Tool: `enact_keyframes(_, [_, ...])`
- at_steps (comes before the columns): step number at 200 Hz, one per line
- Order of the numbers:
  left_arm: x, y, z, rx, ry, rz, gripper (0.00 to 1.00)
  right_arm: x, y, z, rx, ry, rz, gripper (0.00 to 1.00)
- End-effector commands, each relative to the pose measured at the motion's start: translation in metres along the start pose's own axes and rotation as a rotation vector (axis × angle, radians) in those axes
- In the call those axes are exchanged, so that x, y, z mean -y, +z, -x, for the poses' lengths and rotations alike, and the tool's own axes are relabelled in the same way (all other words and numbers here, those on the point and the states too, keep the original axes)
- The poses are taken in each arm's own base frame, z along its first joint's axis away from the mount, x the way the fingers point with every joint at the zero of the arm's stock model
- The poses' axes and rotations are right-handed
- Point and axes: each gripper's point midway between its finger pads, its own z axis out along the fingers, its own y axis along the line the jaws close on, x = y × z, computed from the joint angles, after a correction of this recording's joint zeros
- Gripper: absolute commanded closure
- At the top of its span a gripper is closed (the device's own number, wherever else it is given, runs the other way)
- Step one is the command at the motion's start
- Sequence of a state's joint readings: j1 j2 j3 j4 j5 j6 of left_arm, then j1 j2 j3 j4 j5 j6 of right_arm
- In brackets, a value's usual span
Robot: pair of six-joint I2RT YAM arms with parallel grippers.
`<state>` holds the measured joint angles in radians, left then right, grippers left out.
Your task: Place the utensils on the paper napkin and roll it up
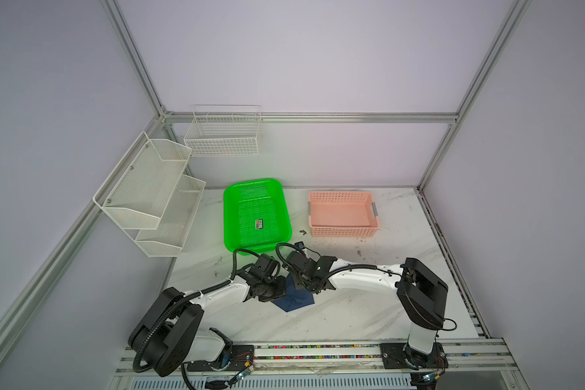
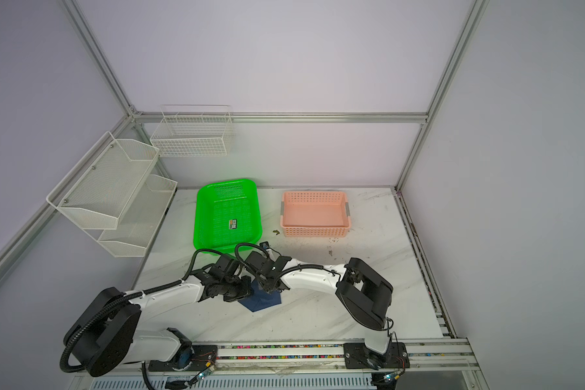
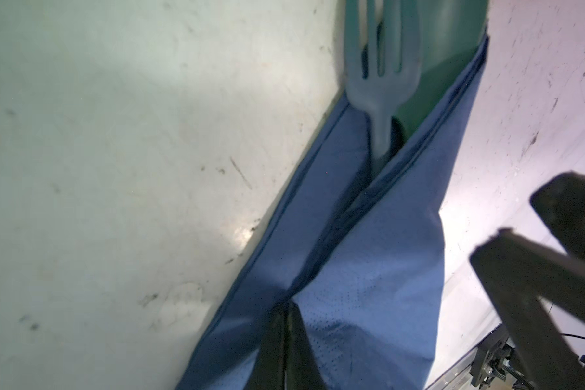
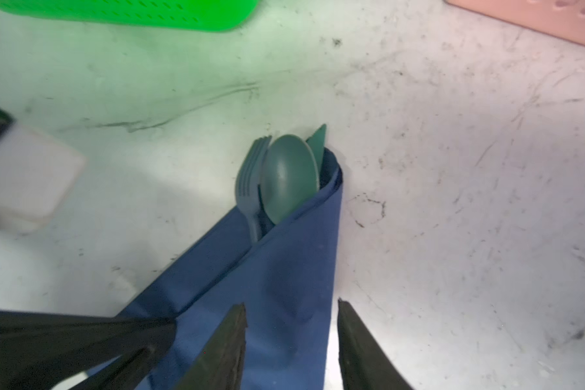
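left gripper (image 3: 286,314): clamped on paper napkin (image 3: 368,270) | right gripper (image 4: 291,303): jaws apart, astride wrapped utensils (image 4: 289,179)

In both top views the light is soft and even and comes from overhead; brightness falls off toward the corners, and the green basket (image 1: 231,219) blooms oversaturated. The wrist views are dimmer and softer. There the fork (image 3: 379,84), close to the lens, is blurred above the paper napkin (image 3: 385,270), and the table (image 3: 115,169) bears a small glare patch and a green cast.
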<state>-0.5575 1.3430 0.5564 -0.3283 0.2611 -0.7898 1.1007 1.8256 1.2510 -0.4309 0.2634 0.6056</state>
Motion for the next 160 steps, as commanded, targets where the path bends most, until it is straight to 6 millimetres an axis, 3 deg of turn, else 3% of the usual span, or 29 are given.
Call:
enact_keyframes(1, [-0.003, -0.007, 0.002, 0.014, 0.021, 0.022, 1.00, -0.013, -0.002, -0.001, -0.005, 0.013, 0.076, 0.55])
enact_keyframes(51, [-0.001, -0.010, 0.005, 0.021, 0.027, 0.023, 1.00, -0.003, 0.022, -0.015, -0.058, -0.017, -0.015, 0.53])
enact_keyframes(80, [-0.002, -0.010, 0.004, 0.021, 0.029, 0.028, 1.00, 0.006, 0.028, -0.019, -0.065, -0.032, -0.071, 0.53])
enact_keyframes(160, [-0.001, -0.015, 0.008, 0.032, 0.042, 0.039, 1.00, 0.007, 0.040, -0.033, -0.101, -0.042, -0.072, 0.54])
